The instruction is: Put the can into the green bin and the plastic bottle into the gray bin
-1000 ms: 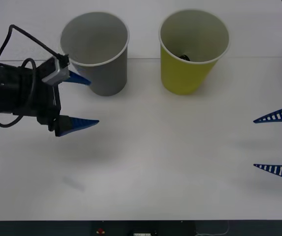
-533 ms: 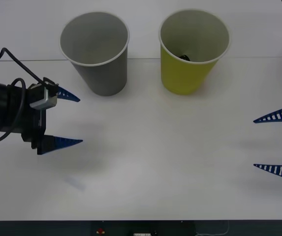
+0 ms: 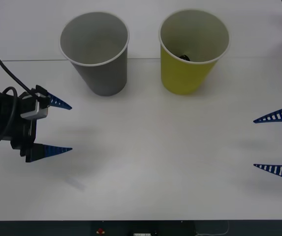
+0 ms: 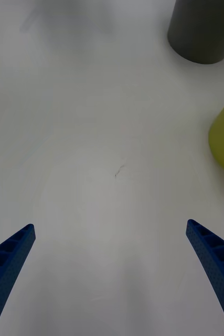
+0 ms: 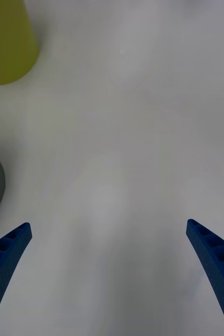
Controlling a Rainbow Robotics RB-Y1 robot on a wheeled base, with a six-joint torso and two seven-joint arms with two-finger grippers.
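A dark shape, probably the can (image 3: 185, 57), is seen inside the green bin (image 3: 187, 73); nothing can be made out in the gray bin (image 3: 104, 73). The left gripper (image 3: 62, 127), fingers apart and empty, has been drawn back from the gray bin, so both drops are judged done. The right gripper (image 3: 277, 142) waits, spread, at the table's (image 3: 155, 162) right edge.

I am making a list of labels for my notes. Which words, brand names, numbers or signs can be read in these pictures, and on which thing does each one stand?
None can be read.
The gray bin: plain wall, no print.
The green bin: plain wall, no print; something dark lies inside, too small to read.
The table: bare white, no marks to read.
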